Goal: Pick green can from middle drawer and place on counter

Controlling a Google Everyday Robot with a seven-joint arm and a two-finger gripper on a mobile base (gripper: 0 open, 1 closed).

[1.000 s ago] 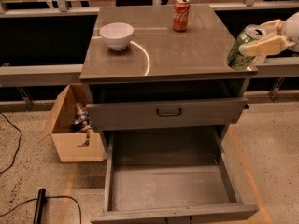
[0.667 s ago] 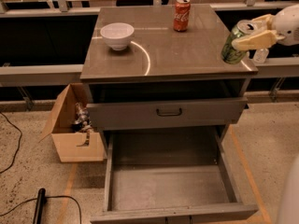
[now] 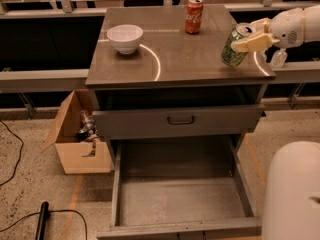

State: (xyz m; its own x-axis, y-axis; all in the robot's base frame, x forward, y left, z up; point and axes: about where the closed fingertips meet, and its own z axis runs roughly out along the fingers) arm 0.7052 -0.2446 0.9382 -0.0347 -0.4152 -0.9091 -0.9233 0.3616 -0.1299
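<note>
Now the gripper pinches the green can, tilted, over the right side of the counter, the middle drawer open below: we're at the placing step, and the gripper is already opening to release the can.

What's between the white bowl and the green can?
Just bare counter, the camera view shows. The gripper holds the green can above its right edge.
</note>
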